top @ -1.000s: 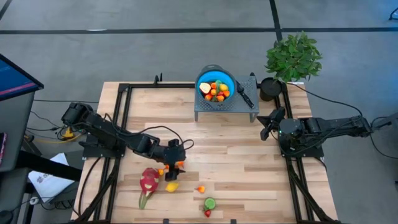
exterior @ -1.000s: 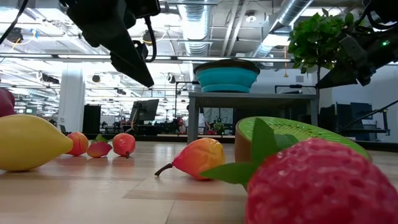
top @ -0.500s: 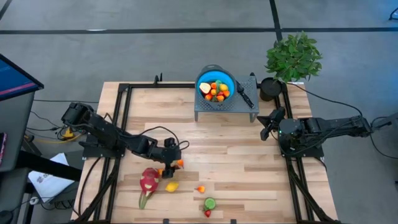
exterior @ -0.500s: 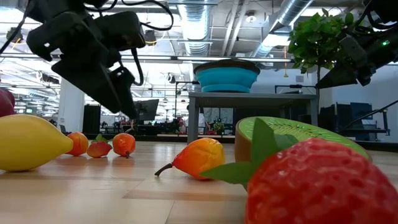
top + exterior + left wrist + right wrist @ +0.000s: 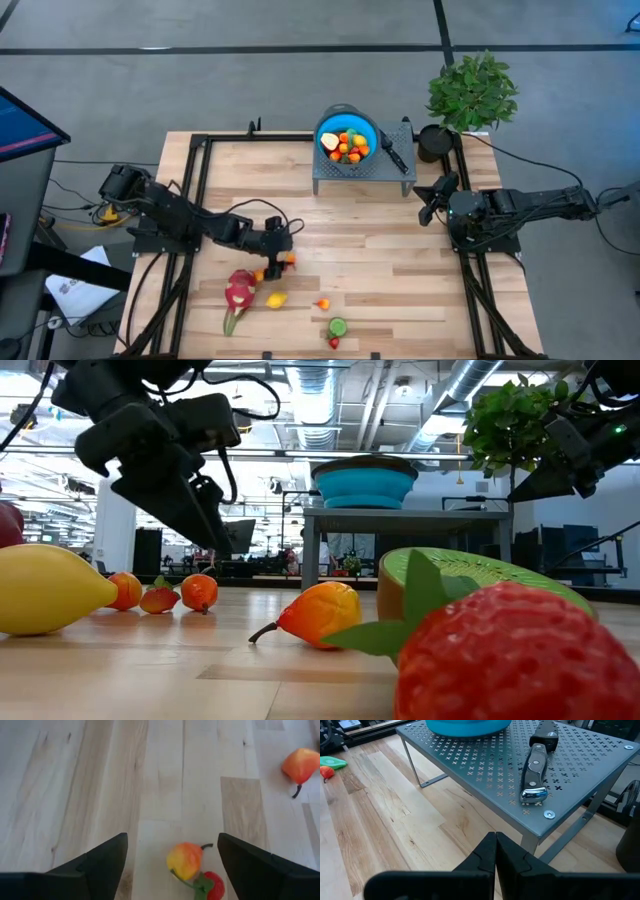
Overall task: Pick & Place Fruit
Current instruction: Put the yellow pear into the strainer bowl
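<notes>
- My left jaws (image 5: 281,252) hover left of centre in the high view, spread wide and empty, over a small cluster of fruit on the worktop (image 5: 400,260).
- In the left wrist view, an orange-yellow toy fruit (image 5: 184,860) lies touching a small red fruit with green leaves (image 5: 212,885), low in the frame between my two fingers.
- Other fruit: the dragon fruit (image 5: 238,291), a lemon (image 5: 275,299), a small orange pear-shaped fruit (image 5: 322,303), a kiwi half (image 5: 338,326) and a strawberry (image 5: 334,343), all lower centre. More fruit fills the blue bowl (image 5: 347,135) at upper centre.
- My right jaws (image 5: 428,213) wait at centre right, pressed together, holding nothing.
- Step in hand, as I judge it: approach for the pick. Next move: descend, centre on the orange-yellow fruit, close without catching its red neighbour.
</notes>
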Robot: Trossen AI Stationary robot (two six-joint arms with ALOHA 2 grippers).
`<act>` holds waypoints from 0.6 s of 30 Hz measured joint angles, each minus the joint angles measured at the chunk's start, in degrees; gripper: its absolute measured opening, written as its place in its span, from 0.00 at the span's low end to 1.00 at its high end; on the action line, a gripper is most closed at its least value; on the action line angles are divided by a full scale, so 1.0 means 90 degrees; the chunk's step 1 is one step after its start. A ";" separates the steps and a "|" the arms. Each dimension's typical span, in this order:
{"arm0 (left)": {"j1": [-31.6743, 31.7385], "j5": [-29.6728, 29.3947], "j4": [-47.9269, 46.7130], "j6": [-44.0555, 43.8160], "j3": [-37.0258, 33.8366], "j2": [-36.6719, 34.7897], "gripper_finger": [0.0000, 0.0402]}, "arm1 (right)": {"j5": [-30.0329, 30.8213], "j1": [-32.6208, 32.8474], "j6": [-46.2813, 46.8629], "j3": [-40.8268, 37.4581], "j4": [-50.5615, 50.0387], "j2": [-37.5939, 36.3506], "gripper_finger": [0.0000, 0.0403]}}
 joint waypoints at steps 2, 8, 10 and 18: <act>0.0000 0.0038 0.0074 0.0009 0.0002 0.0095 0.75 | 0.0000 -0.0002 0.0000 0.0000 0.0001 0.0002 0.00; -0.0021 0.0332 0.0661 0.0018 0.0005 0.0751 0.75 | 0.0000 0.0000 0.0001 0.0000 -0.0014 0.0002 0.00; -0.0021 0.0531 0.0912 0.0011 0.0005 0.0980 0.75 | 0.0000 0.0000 0.0001 0.0000 -0.0013 0.0002 0.00; -0.0021 0.0843 0.0920 0.0006 0.0005 0.1148 0.74 | 0.0000 0.0000 0.0001 0.0000 -0.0013 0.0002 0.00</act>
